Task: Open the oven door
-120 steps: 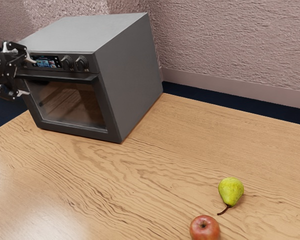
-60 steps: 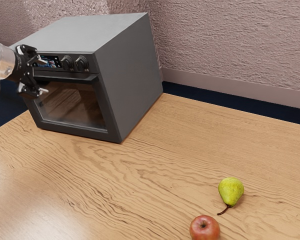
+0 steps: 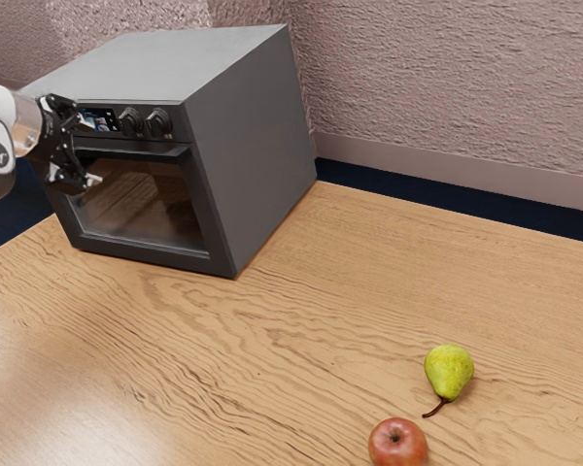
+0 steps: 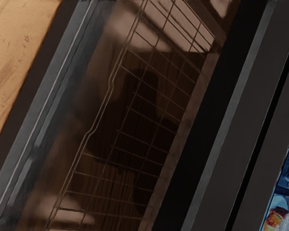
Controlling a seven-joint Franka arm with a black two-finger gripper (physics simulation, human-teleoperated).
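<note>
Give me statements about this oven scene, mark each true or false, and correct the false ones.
1. The oven door stands open. False: it is closed.
2. The gripper is open. True.
3. A wire rack is seen through the door's glass. True.
4. The pear lies inside the oven. False: it lies on the table.
5. The apple is green. False: it is mostly red.
6. The knobs are on the oven's front. True.

Rough pinkish plaster walls [image 3: 447, 78] rise behind a wood-grained table [image 3: 301, 340], above a dark blue floor [image 3: 466, 216].
</note>
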